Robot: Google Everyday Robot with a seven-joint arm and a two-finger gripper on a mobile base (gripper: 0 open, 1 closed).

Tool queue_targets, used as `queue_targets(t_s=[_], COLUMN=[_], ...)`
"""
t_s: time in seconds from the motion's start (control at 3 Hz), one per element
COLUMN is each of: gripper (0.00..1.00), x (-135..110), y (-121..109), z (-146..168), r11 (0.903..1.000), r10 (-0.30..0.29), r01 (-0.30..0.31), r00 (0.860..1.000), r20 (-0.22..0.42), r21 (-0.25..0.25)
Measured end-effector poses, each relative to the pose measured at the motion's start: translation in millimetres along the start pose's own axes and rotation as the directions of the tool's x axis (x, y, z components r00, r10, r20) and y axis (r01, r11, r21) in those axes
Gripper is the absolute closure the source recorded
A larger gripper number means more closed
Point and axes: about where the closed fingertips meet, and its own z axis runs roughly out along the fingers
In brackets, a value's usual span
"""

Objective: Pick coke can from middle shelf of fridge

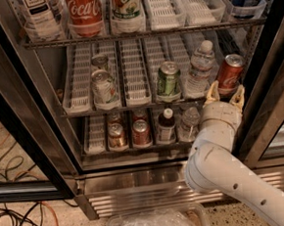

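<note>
The red coke can (229, 74) stands at the right end of the middle shelf (135, 78), a wire rack with white slotted lane trays, inside the open fridge (137, 181). My gripper (224, 94) is just in front of the can, pointing level at it. Its two tan fingers (211, 93) are spread apart on either side of the can's base, and hold nothing. My white arm comes in from the lower right.
On the middle shelf a green can (168, 81), a water bottle (199, 70) and two silver cans (103, 86). Top shelf holds a big Coca-Cola bottle (83, 11) and other bottles. Bottom shelf holds cans and bottles. Black door frame (267, 75) right. Cables (17, 213) on floor.
</note>
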Motion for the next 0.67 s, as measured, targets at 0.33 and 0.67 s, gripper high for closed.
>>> queue_targets(t_s=[0.33,0.67], gripper=[0.47,0.47], x=[0.4,1.0], y=[7.2,9.6], z=[12.6,20.1], r11=[0.9994,0.9996], r10=[-0.017,-0.016], r01=[0.017,0.016], r00=[1.0,1.0], r20=[0.002,0.003], r21=[-0.03,-0.024])
